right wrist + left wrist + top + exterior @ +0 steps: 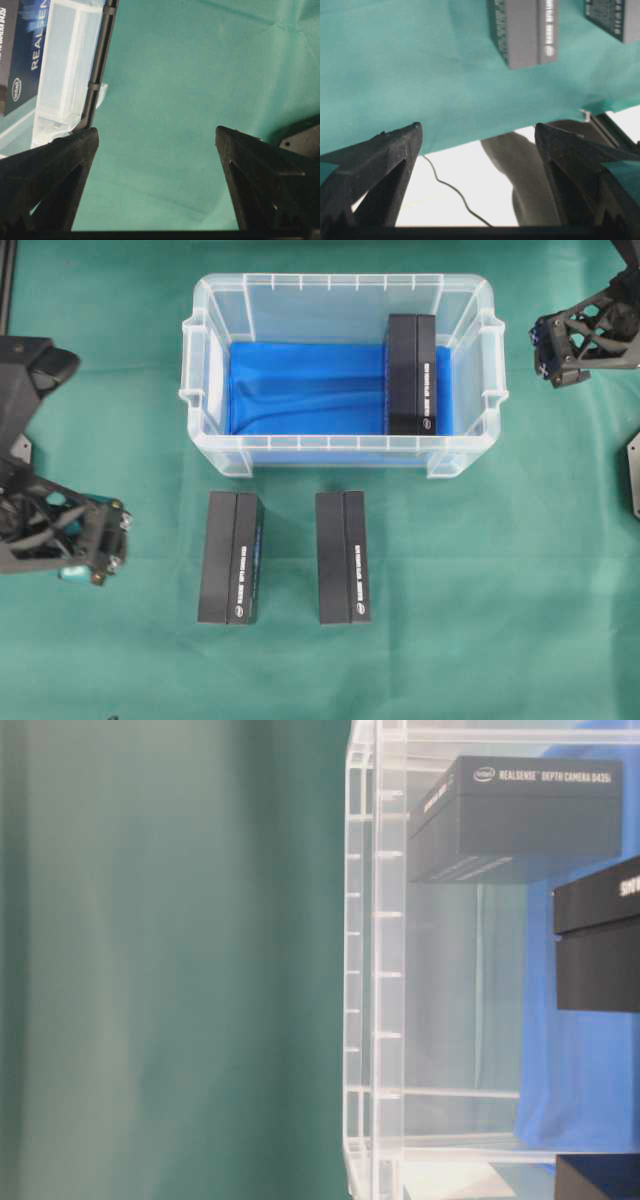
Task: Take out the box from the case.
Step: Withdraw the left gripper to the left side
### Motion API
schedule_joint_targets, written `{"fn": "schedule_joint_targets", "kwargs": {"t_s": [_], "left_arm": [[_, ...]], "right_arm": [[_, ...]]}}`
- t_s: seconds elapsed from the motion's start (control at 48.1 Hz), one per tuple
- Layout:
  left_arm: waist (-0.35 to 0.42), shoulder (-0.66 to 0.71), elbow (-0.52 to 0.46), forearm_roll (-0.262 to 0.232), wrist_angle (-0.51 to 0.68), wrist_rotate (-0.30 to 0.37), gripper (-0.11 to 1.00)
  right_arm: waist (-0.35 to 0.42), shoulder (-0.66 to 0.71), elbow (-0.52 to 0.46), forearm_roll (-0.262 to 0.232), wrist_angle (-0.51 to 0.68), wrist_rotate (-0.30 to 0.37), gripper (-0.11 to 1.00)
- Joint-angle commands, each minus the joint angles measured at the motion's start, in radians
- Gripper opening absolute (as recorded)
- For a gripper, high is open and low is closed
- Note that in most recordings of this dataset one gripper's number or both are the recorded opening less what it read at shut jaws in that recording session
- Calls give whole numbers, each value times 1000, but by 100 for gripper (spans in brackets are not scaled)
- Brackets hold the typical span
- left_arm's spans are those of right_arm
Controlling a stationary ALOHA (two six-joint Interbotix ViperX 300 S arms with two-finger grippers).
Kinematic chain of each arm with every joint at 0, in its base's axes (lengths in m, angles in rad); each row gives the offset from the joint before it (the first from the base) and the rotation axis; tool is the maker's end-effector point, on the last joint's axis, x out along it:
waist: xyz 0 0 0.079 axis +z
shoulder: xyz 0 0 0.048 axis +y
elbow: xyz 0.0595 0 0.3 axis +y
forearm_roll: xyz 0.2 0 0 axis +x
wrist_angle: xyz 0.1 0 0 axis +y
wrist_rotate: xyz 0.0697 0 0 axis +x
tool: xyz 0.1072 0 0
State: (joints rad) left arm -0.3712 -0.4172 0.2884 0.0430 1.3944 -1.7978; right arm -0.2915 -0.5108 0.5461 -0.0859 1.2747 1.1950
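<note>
Green cloth-covered table (480,590) fills scene; large clear plastic rectangular case (470,360) with rim handles sits at far centre, blue cloth (300,390) lining bottom; one black rectangular cardboard box (411,374) lies inside case against right wall; two more black boxes (231,557) (343,557) lie side by side on table just in front of case; left gripper (477,150) low at left edge, jaws spread wide, empty; right gripper (155,150) beside case's right rim, likewise spread, grasping nothing.
</note>
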Motion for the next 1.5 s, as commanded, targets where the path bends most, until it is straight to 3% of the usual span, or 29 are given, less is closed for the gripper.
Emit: {"fn": "schedule_joint_targets", "kwargs": {"t_s": [0.0,0.291,0.54,0.769,0.977,1.122,1.476], "left_arm": [[2,-25,-2,3,-2,3,99],[84,-48,15,6,55,41,99],[268,-110,58,0,81,110,99],[436,-146,78,0,118,290,99],[572,-146,78,0,178,413,99],[598,-137,78,-2,195,449,99],[600,-135,84,-2,198,448,99]], "right_arm": [[2,-11,-11,-2,-2,3,94],[2,-11,-12,-2,2,3,94],[2,-11,-14,0,2,3,94],[2,-11,-17,2,17,3,94],[2,-11,-18,3,37,5,94],[2,-11,-18,5,37,5,94],[2,-11,-18,0,37,6,94]]}}
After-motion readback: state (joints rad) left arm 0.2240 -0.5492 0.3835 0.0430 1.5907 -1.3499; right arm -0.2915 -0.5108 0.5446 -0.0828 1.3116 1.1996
